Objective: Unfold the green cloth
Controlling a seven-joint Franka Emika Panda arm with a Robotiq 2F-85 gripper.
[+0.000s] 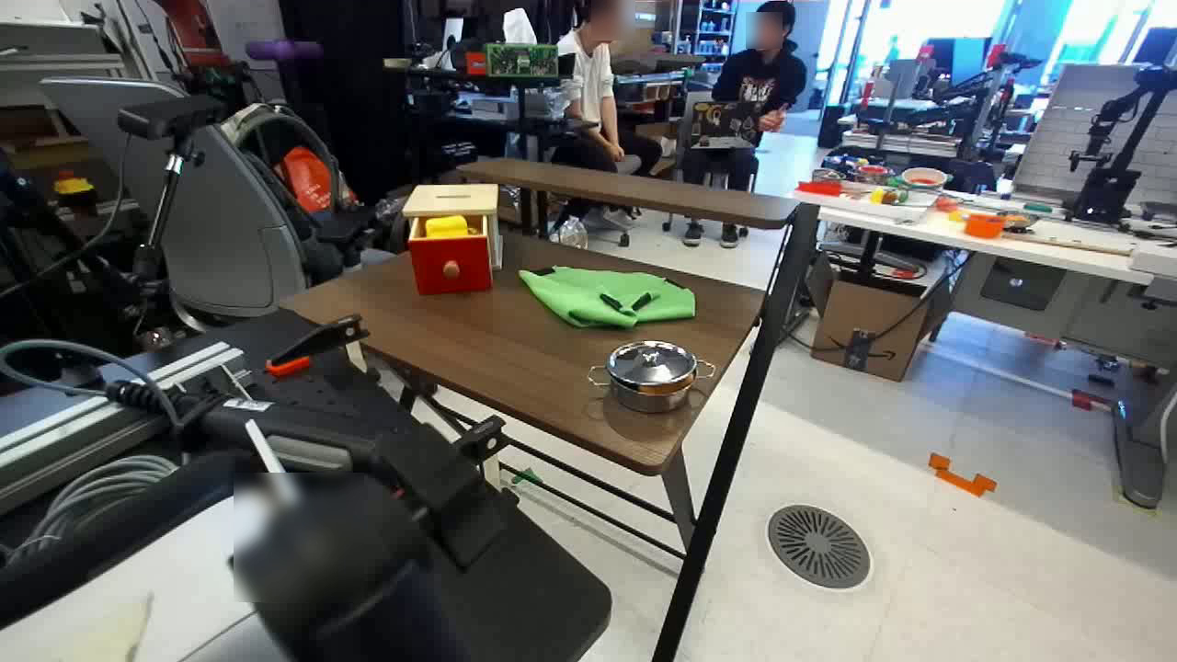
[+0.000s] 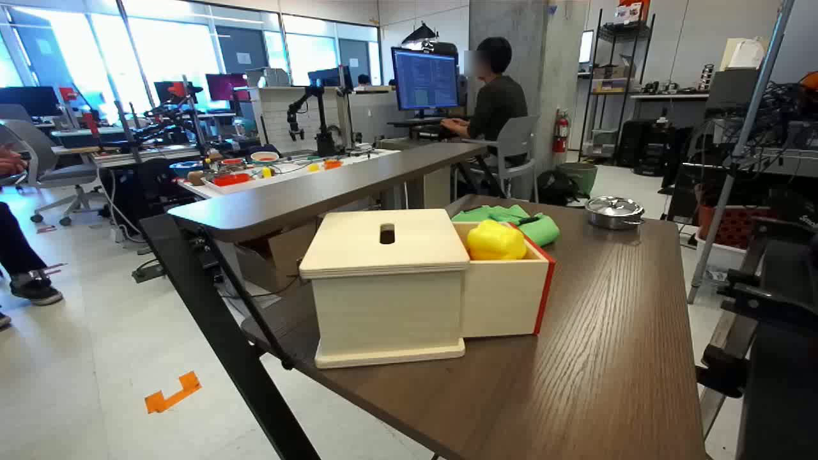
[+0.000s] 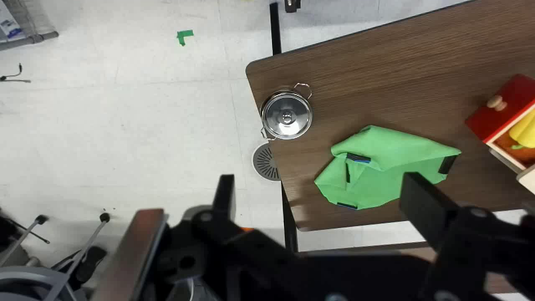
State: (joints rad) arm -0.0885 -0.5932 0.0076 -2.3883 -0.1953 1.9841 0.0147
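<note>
In an exterior view I see the green cloth (image 1: 588, 292) rumpled on the table (image 1: 441, 336); in an exterior view a wooden box (image 2: 390, 313) partly hides it. My wrist view shows the tool (image 3: 321, 186) spread wide, the cloth well below (one finger (image 3: 422, 205) overlaps its edge).

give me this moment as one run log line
gripper: open, empty | green cloth: on table, partly folded over | pot: lid on | drawer: open, yellow item inside | unfolding: not finished
</note>
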